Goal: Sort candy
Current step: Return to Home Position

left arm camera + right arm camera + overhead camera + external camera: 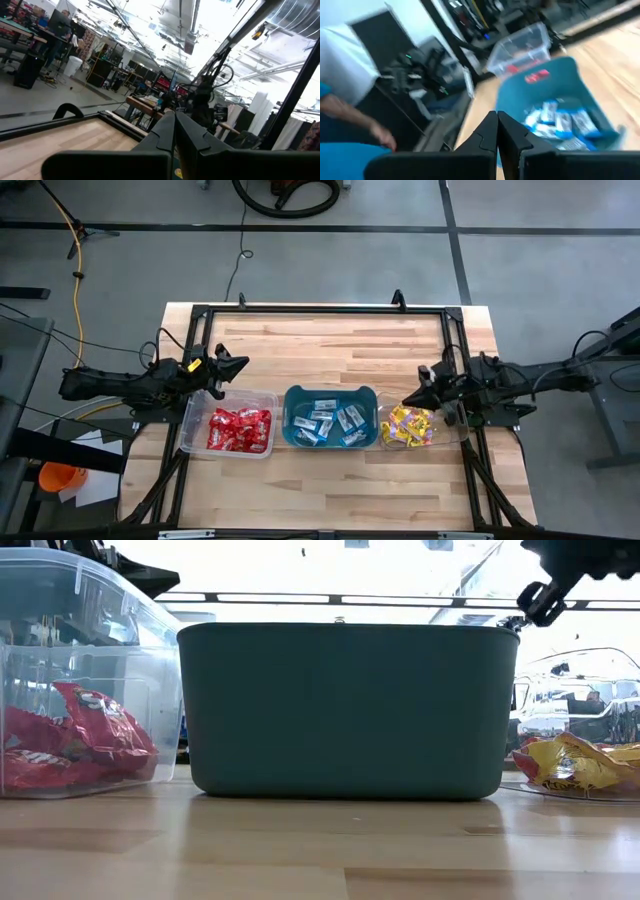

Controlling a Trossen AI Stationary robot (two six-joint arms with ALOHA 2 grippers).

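Note:
Red candy packets (240, 429) fill the clear bin (190, 425) on the left, and they show through its wall as red candy (70, 745) in the low view. Blue-and-white packets (330, 421) lie in the teal tub (330, 393), seen too as blue-and-white packets (560, 122). Yellow packets (408, 426) sit in the clear bin on the right (445, 442). My left gripper (238, 364) hovers shut just beyond the middle of the far edge of the red bin, its fingertips (175, 117) pressed together. My right gripper (408, 400) hangs shut above the yellow bin's far edge, fingertips (497, 116) closed, empty.
The teal tub (345, 710) stands between the two clear bins in a row near the table's near half. Bare wood (330, 340) stretches toward the far edge. A black frame (320, 309) borders the table. A person's hand and sleeve (350, 130) show beyond the table in the right wrist view.

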